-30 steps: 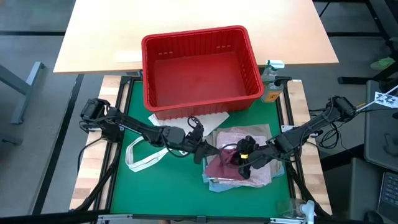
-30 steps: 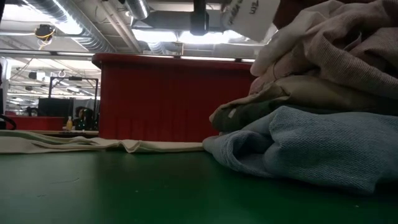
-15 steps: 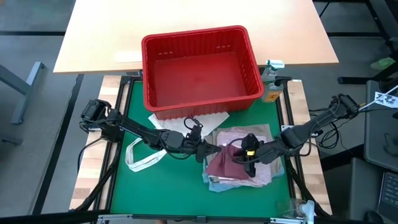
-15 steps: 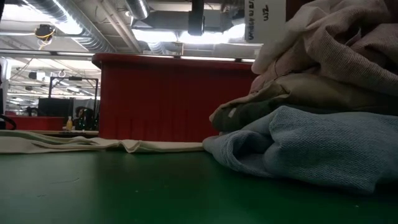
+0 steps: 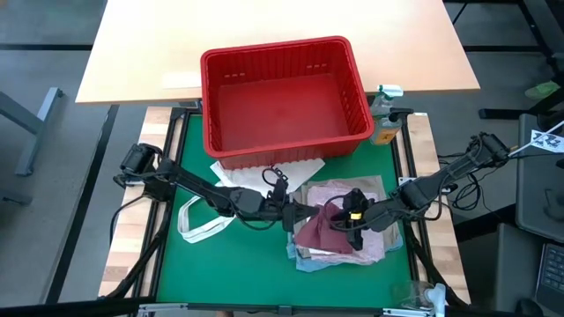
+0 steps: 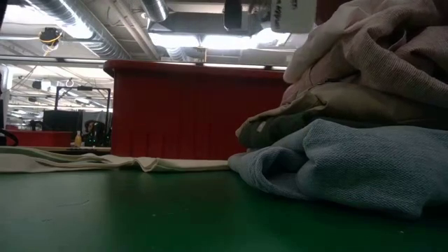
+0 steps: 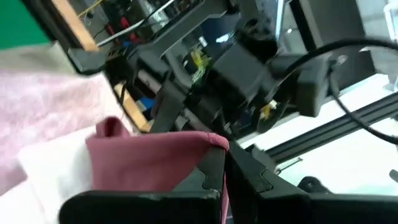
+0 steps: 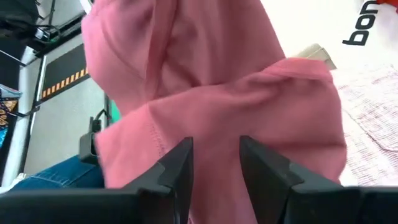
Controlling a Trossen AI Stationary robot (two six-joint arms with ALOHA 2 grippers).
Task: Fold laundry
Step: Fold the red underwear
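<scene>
A maroon garment (image 5: 315,232) lies on top of a pile of clothes at the green mat's right middle. The pile holds a mottled pink piece (image 5: 339,192), a khaki piece (image 6: 336,105) and a light blue piece (image 6: 350,168) at the bottom. My left gripper (image 5: 295,214) reaches in from the left and is shut on the maroon garment's left edge. My right gripper (image 5: 350,220) reaches in from the right and is part open at its right part. The white tote bag (image 5: 210,218) lies flat on the mat to the left of the pile. My left gripper pinches an edge of the maroon garment (image 7: 211,144) between its two fingers, coming nearly level from the table's left. The cloth stands up a little from the pile at the hold. My right gripper has its two fingers apart in front of the maroon garment (image 8: 214,134), coming slanting from the table's right. The cloth rises in front of the fingers, and the rest lies on the pile.
A red slotted basket (image 5: 282,92) stands at the mat's far side, close behind the pile. A white piece (image 5: 264,169) lies partly under its near wall. A bottle (image 5: 385,110) stands at the far right corner. The mat's near left part is bare.
My left gripper has moved a little toward the table's right, toward the right gripper. My right gripper has shifted slightly toward the far edge. The maroon garment has bunched up between them and covers less of the pile.
</scene>
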